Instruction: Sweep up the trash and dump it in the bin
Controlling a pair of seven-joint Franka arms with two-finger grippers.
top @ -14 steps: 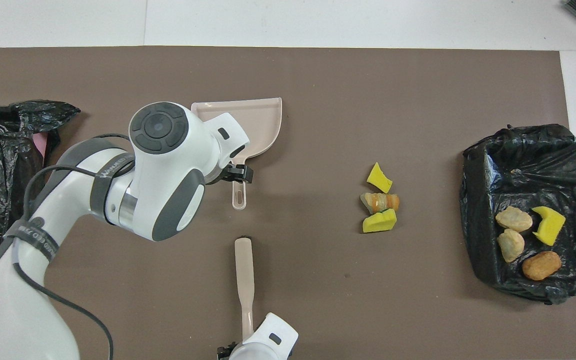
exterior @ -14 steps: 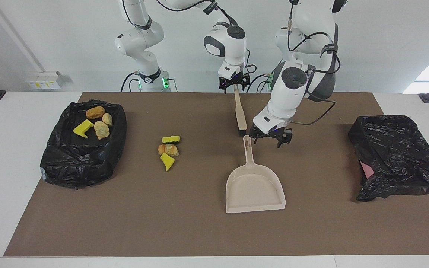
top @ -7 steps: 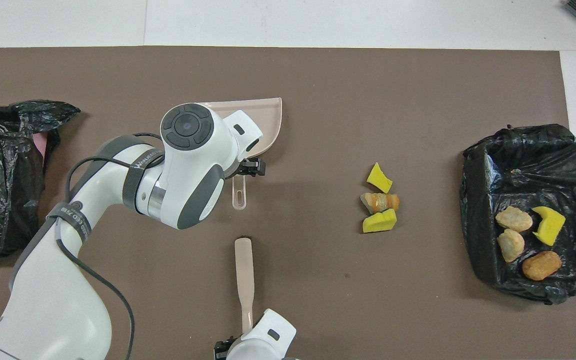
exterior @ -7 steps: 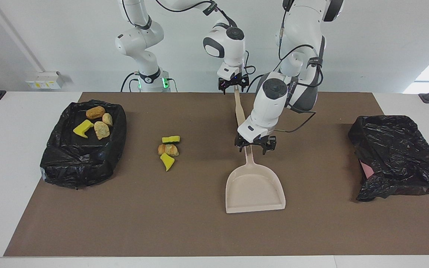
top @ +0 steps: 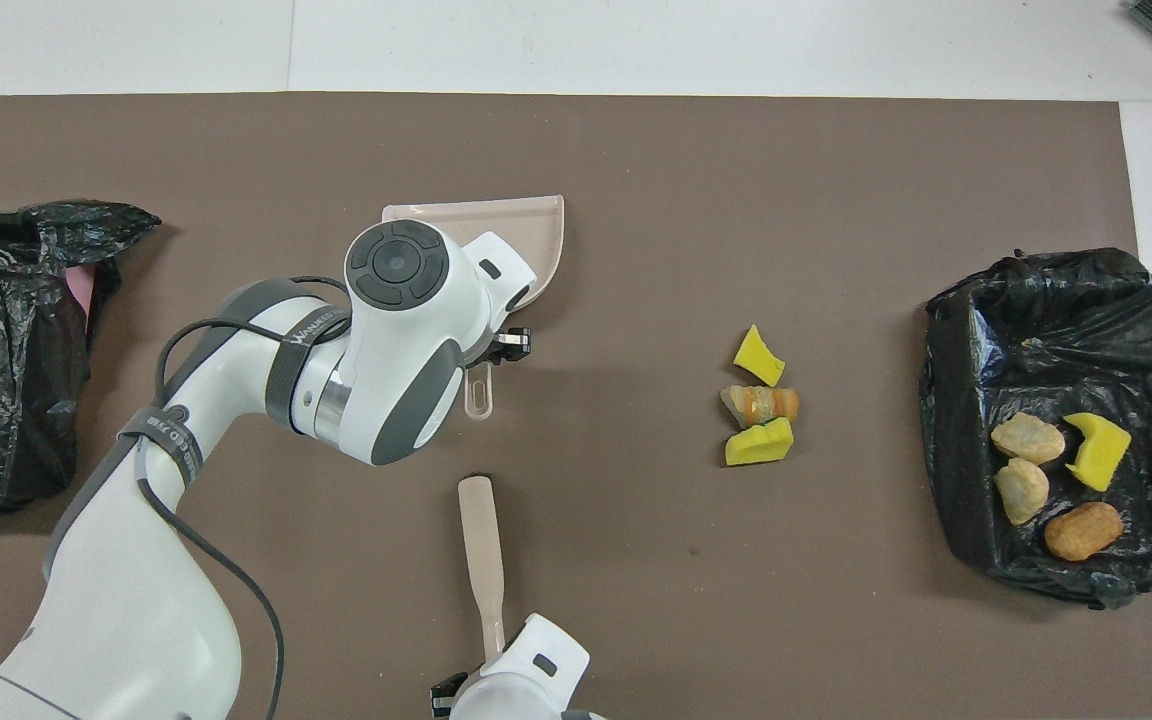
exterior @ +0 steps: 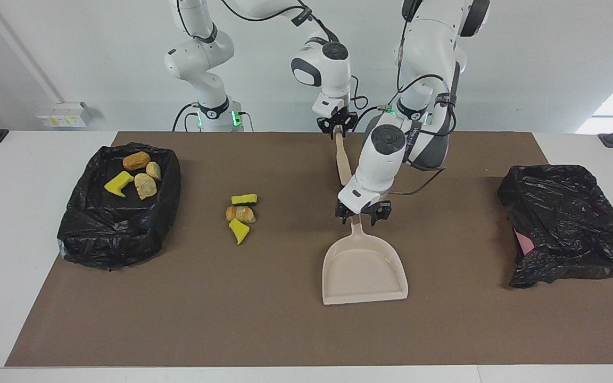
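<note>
Trash (exterior: 240,214): three pieces lie on the mat, four in the bin (exterior: 119,205). Toward the left arm's end from them, the left gripper (exterior: 363,215) is closing on the dustpan (exterior: 364,268) handle. The right gripper (exterior: 338,127) clamps the brush (exterior: 343,162) handle.

Looks like a robotics lab to me. Two white arms (exterior: 200,58) bolted at a white table (exterior: 14,223) with a brown mat (exterior: 285,330) (bare walls, cables everywhere).
</note>
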